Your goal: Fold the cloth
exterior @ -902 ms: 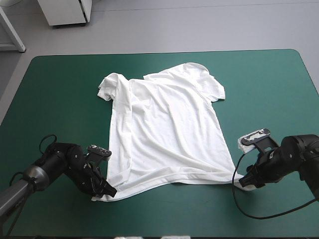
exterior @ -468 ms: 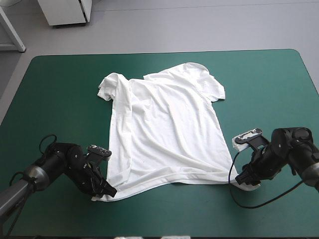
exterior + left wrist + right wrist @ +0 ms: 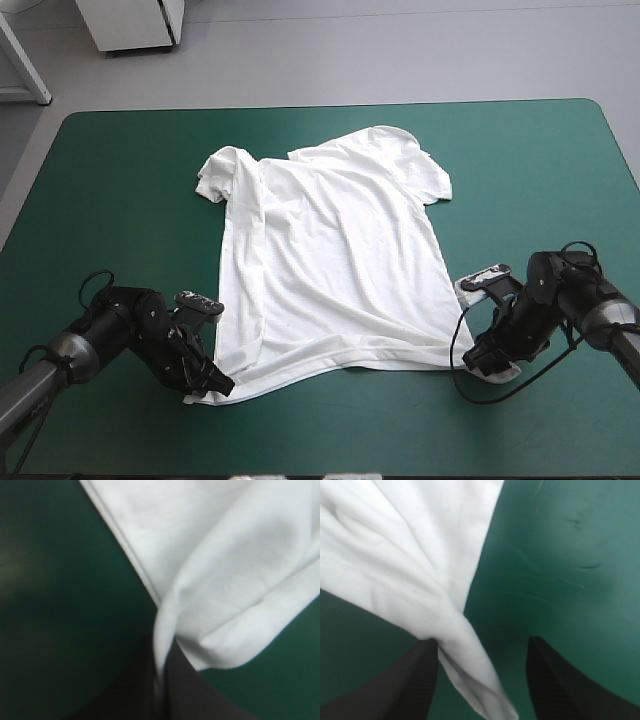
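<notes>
We see the T-shirt point(image 3: 330, 260) spread flat in the middle of the teal-green cover point(image 3: 120, 170). Its long axis runs from the near edge toward the far edge, with the collar and sleeves away from us and the hem closest to the arms. Each arm sits at one end of that hem, so neither has to reach across. The left gripper point(image 3: 215, 385) is at the hem's left corner. In its wrist view the black fingers meet in a point with a fold of white cloth pinched between them, so we read that corner as gripped. The right gripper point(image 3: 480, 360) is low at the hem's right corner, but its fingers point(image 3: 410, 680) stand well apart and hold nothing. The twisted tip of the corner lies between them, against the finger on the shirt's side, with bare cover between it and the other finger. The rest of the shirt spreads ahead of the gripper and off to that same side. We judge the next move depends on this offset. The right fingers need to close on the corner, ideally a little further onto the cloth, before both arms can carry the hem up toward the collar.
</notes>
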Tool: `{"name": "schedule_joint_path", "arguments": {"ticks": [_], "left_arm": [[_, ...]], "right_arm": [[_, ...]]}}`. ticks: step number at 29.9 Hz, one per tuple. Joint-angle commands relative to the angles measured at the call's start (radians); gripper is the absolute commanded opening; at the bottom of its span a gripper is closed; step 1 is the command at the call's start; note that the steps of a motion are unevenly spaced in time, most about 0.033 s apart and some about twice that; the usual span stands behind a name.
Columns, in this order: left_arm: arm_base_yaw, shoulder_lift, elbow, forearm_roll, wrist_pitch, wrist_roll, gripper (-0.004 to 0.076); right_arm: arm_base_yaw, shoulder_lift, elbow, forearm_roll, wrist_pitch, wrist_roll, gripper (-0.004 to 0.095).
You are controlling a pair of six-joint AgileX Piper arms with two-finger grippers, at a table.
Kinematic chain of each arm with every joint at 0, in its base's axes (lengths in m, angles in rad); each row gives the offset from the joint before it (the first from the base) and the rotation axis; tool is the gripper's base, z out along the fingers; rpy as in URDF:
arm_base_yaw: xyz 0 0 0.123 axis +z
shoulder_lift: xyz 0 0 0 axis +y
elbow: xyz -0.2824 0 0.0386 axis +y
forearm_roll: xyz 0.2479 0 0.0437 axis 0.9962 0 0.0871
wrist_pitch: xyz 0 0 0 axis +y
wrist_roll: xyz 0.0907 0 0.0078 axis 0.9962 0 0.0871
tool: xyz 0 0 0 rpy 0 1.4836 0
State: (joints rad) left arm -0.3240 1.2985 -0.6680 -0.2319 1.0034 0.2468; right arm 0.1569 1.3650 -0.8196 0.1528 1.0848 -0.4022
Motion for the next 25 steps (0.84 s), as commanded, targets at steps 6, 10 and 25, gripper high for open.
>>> {"name": "schedule_joint_path", "arguments": {"ticks": [6, 10, 25], "left_arm": [[-0.008, -0.02, -0.017, -0.017, 0.002, 0.004, -0.0009], [-0.008, -0.02, -0.019, -0.017, 0.002, 0.004, -0.0009], [-0.006, -0.168, -0.334, 0.085, 0.193, -0.025, -0.0009]], "right_arm": [[0.0, 0.004, 0.054, 0.071, 0.005, -0.043, 0.0167], [0.0, 0.004, 0.06, 0.141, 0.003, -0.069, -0.0011], [0.0, -0.097, -0.307, -0.009, 0.165, 0.099, -0.0013]]}}
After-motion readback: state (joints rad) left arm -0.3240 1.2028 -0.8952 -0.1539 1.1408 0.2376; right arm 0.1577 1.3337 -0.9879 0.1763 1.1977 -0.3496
